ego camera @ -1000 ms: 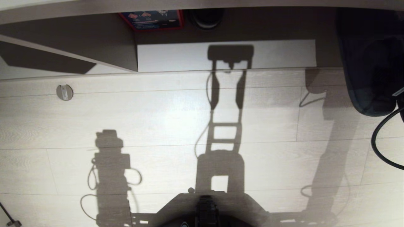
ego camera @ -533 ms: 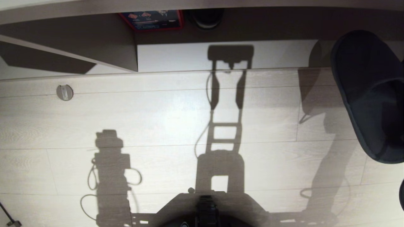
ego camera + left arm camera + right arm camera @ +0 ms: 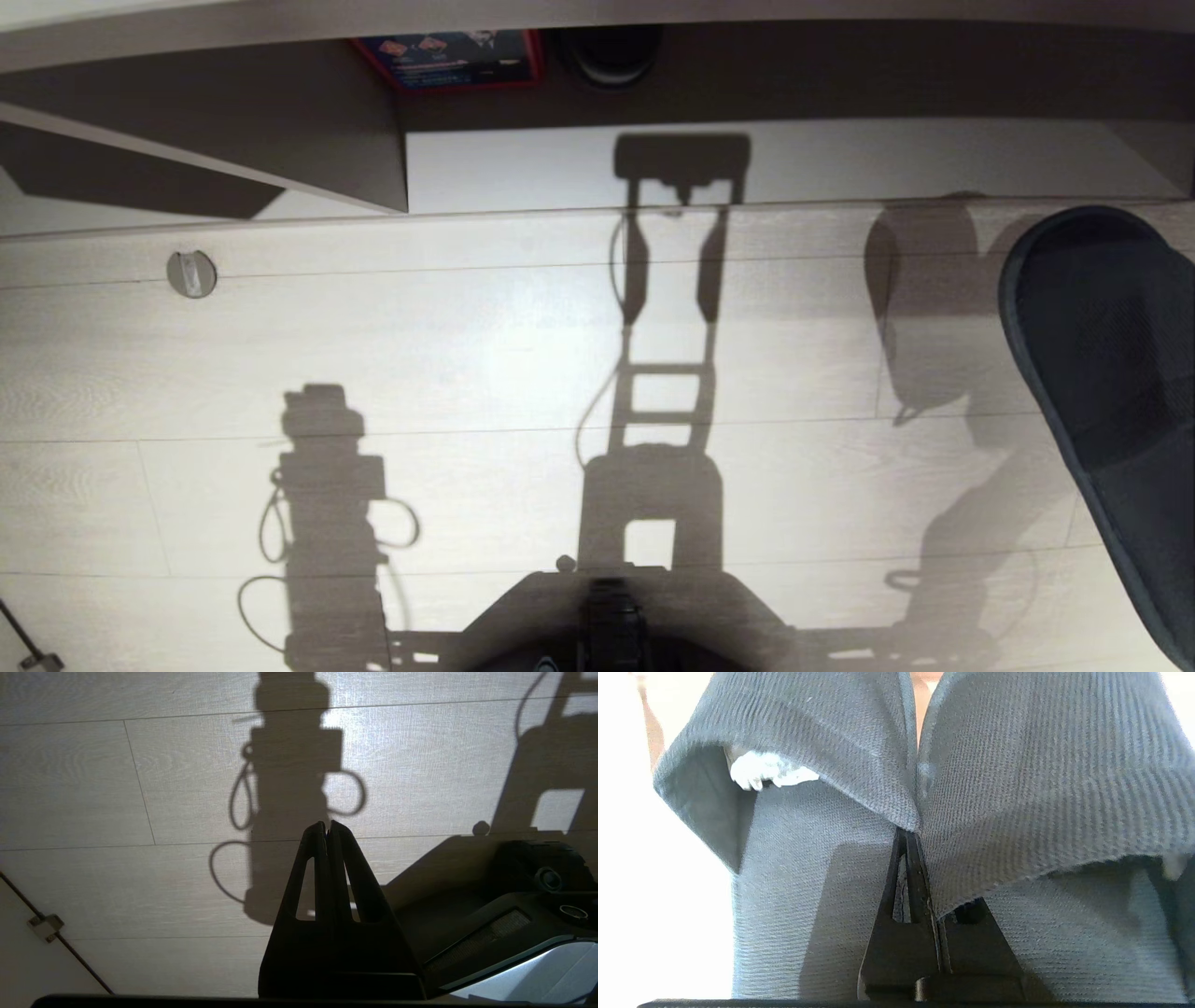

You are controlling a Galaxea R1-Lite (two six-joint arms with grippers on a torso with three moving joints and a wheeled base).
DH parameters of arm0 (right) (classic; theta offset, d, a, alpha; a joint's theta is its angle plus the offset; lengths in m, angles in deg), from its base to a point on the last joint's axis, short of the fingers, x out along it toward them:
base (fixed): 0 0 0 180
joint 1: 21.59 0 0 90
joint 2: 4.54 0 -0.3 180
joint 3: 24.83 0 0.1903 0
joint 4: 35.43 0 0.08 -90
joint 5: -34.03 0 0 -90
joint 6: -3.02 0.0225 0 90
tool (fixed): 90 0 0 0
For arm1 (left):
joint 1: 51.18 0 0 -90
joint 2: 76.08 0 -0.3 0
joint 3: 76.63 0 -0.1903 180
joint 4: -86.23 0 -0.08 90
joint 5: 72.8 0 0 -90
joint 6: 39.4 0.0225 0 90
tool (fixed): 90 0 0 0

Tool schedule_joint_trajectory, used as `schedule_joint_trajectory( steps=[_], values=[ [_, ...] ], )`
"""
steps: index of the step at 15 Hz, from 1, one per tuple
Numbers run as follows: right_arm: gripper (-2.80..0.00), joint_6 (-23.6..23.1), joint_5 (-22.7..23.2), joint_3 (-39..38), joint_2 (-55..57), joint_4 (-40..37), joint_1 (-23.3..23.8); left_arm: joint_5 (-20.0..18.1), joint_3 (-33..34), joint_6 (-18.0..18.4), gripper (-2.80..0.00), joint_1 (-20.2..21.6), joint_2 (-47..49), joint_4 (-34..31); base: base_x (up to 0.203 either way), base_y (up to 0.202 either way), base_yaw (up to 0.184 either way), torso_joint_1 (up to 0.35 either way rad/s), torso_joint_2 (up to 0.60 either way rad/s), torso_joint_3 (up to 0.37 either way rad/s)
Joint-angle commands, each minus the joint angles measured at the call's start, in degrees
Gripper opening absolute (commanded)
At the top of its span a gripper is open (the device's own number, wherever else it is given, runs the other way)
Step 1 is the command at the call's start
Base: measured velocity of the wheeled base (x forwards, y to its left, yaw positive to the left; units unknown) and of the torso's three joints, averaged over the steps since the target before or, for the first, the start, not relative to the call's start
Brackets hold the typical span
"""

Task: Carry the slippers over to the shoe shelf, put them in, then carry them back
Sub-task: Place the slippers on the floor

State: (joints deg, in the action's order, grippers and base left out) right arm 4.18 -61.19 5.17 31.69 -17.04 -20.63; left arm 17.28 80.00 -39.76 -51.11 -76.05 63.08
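Slippers [image 3: 859, 765] hang pinched together in the right gripper [image 3: 909, 833], whose black fingers [image 3: 896, 896] are closed on the facing inner edges of the two grey fabric uppers, so both toe caps drape outward to either side of the clamp. From the head camera only one dark slipper [image 3: 1102, 373] shows, at the far right edge, lifted above the pale wood-plank floor [image 3: 467, 355] with its rounded toe pointing toward the furniture and its length running off the lower right corner; its shadow falls on the boards just beside it. Along the top of that view runs the shoe shelf [image 3: 560, 168], with a pale base board and a slanted divider panel [image 3: 280, 140] on the left, and a red-edged box [image 3: 448, 56] and a round dark object [image 3: 611, 51] sit farther back in shade. The slippers are out in front of the shelf, not inside it. The left gripper [image 3: 328, 828] hangs over the floor near the robot's base [image 3: 523, 914], its fingers pressed together on nothing. A small round metal fitting [image 3: 191, 273] is set in the floor on the left.
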Motion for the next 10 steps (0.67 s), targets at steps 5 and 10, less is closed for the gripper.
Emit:
schedule_joint_trajectory(
  steps=[5, 10],
  values=[
    [-2.80, -2.8, 0.0, -3.0, -15.1, -11.3, -0.5, 0.0, 0.0, 0.0, -2.80, 0.0, 0.0, 0.0, 0.000, 0.000, 0.000, 0.000, 0.00, 0.000],
    [-2.80, -4.0, 3.2, -6.5, -22.4, -19.4, -0.5, 0.0, 0.0, 0.0, -2.80, 0.0, 0.0, 0.0, 0.000, 0.000, 0.000, 0.000, 0.00, 0.000]
  ],
)
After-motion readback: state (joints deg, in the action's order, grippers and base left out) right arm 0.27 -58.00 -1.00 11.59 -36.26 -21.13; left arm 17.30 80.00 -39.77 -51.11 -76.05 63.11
